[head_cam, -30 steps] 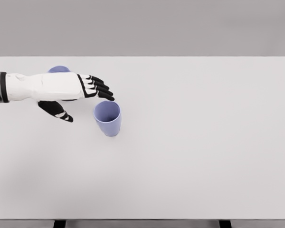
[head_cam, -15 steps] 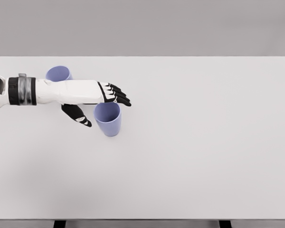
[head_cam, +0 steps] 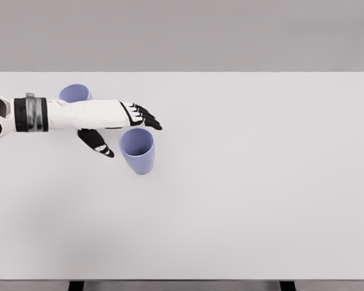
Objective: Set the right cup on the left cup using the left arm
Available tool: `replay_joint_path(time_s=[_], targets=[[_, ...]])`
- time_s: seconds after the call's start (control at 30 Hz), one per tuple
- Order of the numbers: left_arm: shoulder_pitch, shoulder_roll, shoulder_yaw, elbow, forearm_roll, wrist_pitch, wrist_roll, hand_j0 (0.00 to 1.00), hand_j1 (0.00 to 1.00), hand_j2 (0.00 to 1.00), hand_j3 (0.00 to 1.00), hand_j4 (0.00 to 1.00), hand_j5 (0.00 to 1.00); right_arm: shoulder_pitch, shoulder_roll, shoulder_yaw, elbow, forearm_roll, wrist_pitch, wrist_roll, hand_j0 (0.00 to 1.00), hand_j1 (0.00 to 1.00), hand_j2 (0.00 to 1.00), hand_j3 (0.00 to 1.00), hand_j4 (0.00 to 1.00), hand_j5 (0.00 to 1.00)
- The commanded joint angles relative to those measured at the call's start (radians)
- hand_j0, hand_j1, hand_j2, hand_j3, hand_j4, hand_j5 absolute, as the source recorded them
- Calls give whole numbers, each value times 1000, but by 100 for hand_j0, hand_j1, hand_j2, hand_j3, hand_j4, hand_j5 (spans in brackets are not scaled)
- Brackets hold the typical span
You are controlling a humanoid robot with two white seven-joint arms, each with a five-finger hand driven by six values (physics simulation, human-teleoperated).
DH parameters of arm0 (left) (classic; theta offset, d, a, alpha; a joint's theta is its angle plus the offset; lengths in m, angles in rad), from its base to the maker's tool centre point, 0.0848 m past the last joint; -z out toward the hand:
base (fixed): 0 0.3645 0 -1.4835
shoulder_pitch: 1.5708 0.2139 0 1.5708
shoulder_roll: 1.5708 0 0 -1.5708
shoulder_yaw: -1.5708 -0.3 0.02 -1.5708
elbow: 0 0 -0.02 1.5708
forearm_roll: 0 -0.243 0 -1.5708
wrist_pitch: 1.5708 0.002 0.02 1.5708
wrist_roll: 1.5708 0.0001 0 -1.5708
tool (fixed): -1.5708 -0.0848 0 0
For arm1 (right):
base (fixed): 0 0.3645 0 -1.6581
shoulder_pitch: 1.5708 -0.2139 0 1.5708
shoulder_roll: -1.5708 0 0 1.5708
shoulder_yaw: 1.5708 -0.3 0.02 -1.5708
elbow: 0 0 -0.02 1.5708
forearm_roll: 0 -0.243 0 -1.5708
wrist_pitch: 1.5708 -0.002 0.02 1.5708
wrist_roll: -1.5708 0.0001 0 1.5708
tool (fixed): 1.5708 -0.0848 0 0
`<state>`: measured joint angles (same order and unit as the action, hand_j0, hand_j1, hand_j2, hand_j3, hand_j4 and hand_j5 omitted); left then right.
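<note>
On the white counter (head_cam: 242, 182) — left hand (head_cam: 118, 124) open, fingers spread around the nearer lilac plastic cup (head_cam: 137, 150), not clamped; second lilac cup (head_cam: 74, 93) behind the forearm.

Left hand (head_cam: 118, 121) sits spread at nine o'clock of the right cup (head_cam: 137, 150), fingers (head_cam: 147, 118) reaching over the rim's far side, thumb (head_cam: 97, 143) just beside its wall. Left cup (head_cam: 75, 93) stands behind the forearm at ten o'clock. From twelve round to six o'clock, open table (head_cam: 261, 182).
</note>
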<state>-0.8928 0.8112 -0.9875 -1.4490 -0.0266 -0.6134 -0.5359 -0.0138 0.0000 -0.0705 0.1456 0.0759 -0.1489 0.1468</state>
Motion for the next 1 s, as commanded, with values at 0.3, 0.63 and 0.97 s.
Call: replay_joint_path(time_s=[0.3,0.63,0.97], targets=[[11,-44,-2,32,-46,3,2,100,100,100,100,100,100,-2,0,0,0,1,0,0,100,100,100,100,100,100],[12,-58,-2,41,-65,3,2,100,100,100,100,100,100,0,0,0,0,-1,0,0,100,100,100,100,100,100],[11,-63,-2,53,-69,3,4,100,100,100,100,100,100,0,0,0,0,1,0,-1,100,100,100,100,100,100]])
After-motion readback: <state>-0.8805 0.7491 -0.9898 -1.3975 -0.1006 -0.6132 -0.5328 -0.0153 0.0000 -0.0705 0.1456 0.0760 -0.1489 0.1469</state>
